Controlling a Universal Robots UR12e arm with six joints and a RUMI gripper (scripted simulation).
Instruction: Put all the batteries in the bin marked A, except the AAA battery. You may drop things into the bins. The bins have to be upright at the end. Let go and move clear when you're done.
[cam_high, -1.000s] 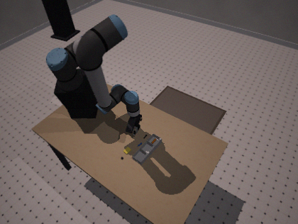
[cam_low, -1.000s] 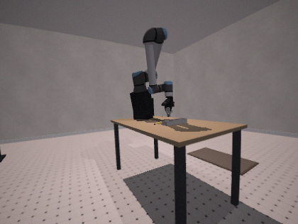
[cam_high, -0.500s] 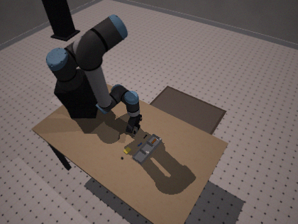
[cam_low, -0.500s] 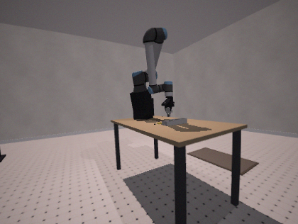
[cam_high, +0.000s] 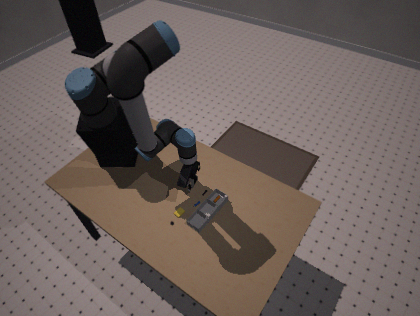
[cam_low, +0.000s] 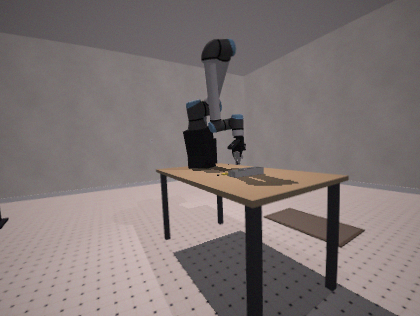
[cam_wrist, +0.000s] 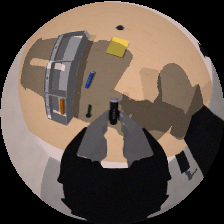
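My gripper (cam_wrist: 114, 119) is shut on a dark cylindrical battery (cam_wrist: 114, 110) and holds it above the table; it also shows in the top view (cam_high: 188, 184) and the exterior view (cam_low: 236, 160). The grey bins (cam_wrist: 63, 75) lie to the left in the wrist view, one compartment holding an orange item (cam_wrist: 62, 105); they also show in the top view (cam_high: 208, 210). A blue battery (cam_wrist: 89, 79) and a small black battery (cam_wrist: 89, 110) lie on the table beside the bins. A yellow block (cam_wrist: 118, 47) and a tiny black round thing (cam_wrist: 119, 27) lie farther off. The bins' markings are too small to read.
The arm's black base (cam_high: 107, 135) stands on the table's far left corner. A brown mat (cam_high: 265, 152) lies on the floor beyond the table.
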